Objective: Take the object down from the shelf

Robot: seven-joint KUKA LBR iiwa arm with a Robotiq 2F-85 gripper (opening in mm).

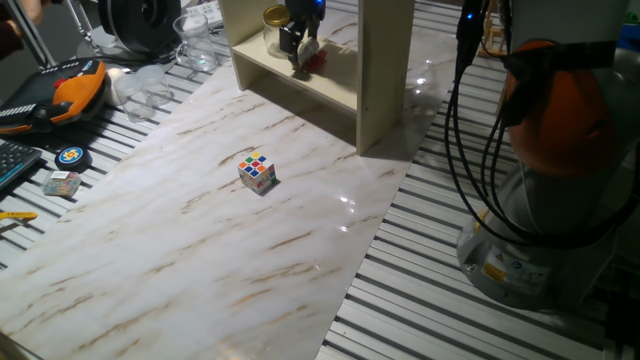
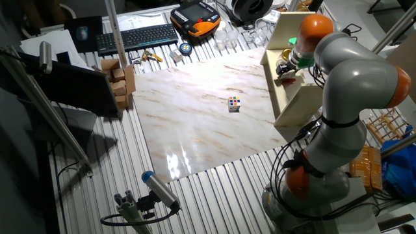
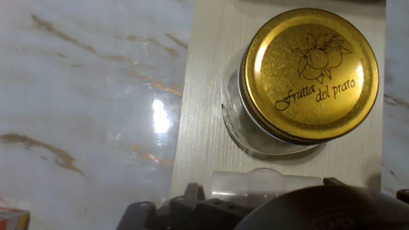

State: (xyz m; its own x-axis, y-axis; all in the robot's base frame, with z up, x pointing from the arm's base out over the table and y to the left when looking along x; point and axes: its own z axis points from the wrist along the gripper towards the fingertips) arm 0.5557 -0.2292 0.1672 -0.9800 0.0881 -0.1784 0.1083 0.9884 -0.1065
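The cream wooden shelf (image 1: pixel 385 70) stands at the far edge of the marble table; it also shows in the other fixed view (image 2: pixel 292 97). On its low board (image 3: pixel 204 128) stands a glass jar with a gold lid (image 3: pixel 310 73), seen small in one fixed view (image 1: pixel 274 18). My gripper (image 1: pixel 300 48) reaches down into the shelf, just right of the jar. A small red object (image 1: pixel 318 57) lies on the board against the fingertips. From the other side the gripper (image 2: pixel 284 69) is partly hidden by the shelf panel. The gap between the fingers is wide.
A Rubik's cube (image 1: pixel 257 172) sits mid-table, also in the other fixed view (image 2: pixel 234 103). Clear plastic cups (image 1: pixel 195 45), an orange-black device (image 1: pixel 70 90) and a keyboard (image 2: pixel 136 37) lie beyond the table's left side. The arm's base (image 1: pixel 545 230) stands at the right.
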